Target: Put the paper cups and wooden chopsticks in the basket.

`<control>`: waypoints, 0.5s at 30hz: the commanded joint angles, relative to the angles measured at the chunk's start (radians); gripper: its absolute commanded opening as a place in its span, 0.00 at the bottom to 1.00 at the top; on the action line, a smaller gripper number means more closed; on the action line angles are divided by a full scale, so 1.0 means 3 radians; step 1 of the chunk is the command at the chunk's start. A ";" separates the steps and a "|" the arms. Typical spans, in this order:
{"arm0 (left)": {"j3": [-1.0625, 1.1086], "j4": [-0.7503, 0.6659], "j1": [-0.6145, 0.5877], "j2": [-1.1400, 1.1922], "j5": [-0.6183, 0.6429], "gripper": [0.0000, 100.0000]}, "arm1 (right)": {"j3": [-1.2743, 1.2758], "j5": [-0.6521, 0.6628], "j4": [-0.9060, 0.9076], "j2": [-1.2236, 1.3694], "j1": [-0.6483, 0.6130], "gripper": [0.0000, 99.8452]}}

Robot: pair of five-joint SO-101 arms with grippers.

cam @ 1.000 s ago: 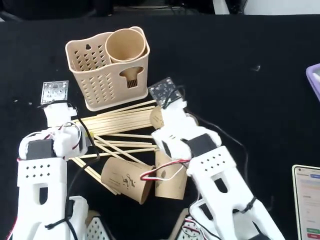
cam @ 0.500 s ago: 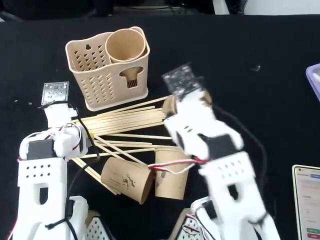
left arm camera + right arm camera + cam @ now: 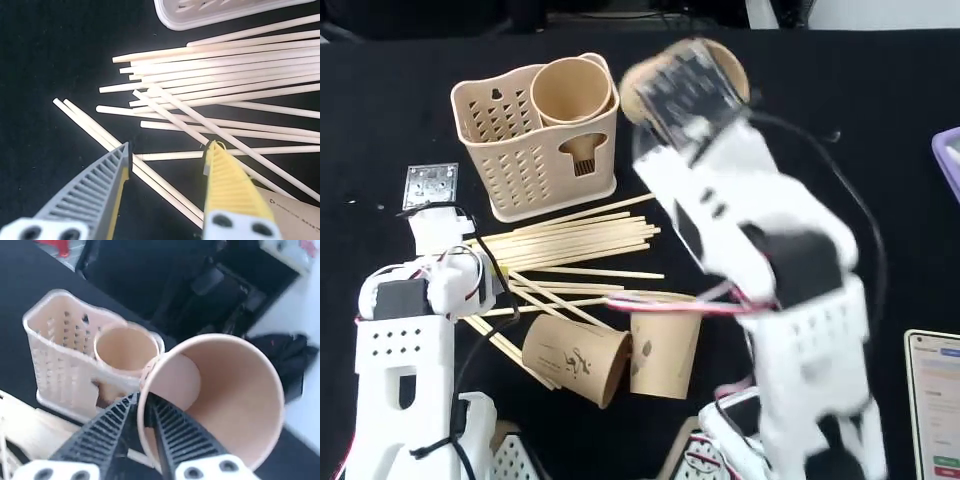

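Table (image 3: pixel 880 90) — draped in black cloth. Basket (image 3: pixel 535 140) is set toward the far left: beige, perforated, divided in two. One cup, the nested cup (image 3: pixel 570 90), is seated upright in its right compartment.

Chopsticks (image 3: pixel 570 240) are scattered flat on the cloth just in front of the basket, in a loose fan with several crossed. Nearer the arms, a side cup (image 3: pixel 575 360) is laid over some chopstick ends. A third cup (image 3: pixel 665 350) is placed against it; it too lies on its side.

Right gripper (image 3: pixel 145 401) — clamped on the rim of the held cup (image 3: pixel 215 390), one finger inside the wall and one outside. The cup is carried tilted and raised off the cloth, just beside the basket's right end, its rim close to the nested cup's. Arm and cup are blurred in the high view.

Left gripper (image 3: pixel 167 150) — jaws spread wide, nothing gripped. It is hung low over the chopsticks, with a corner of the side cup seen near the yellow finger.

A phone (image 3: pixel 932 400) is laid at the table's near right edge, and a purple object (image 3: pixel 948 150) is cut off by the frame farther along it. Past the far edge, dark furniture (image 3: pixel 210 285) is seen, with a black garment (image 3: pixel 287 357) on pale floor.
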 commanded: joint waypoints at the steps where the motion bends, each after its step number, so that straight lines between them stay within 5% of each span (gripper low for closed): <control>1: -0.0008 -0.0015 -0.0033 -0.0072 0.0010 0.25 | -0.0939 0.0266 -0.0010 0.0724 -0.0153 0.01; 7: -0.0008 -0.0015 -0.0038 -0.0072 0.0010 0.25 | -0.1788 0.0460 0.0000 0.1777 -0.0138 0.01; 15: -0.0008 -0.0015 -0.0038 -0.0077 0.0010 0.25 | -0.1926 0.0455 -0.0005 0.2181 -0.0276 0.01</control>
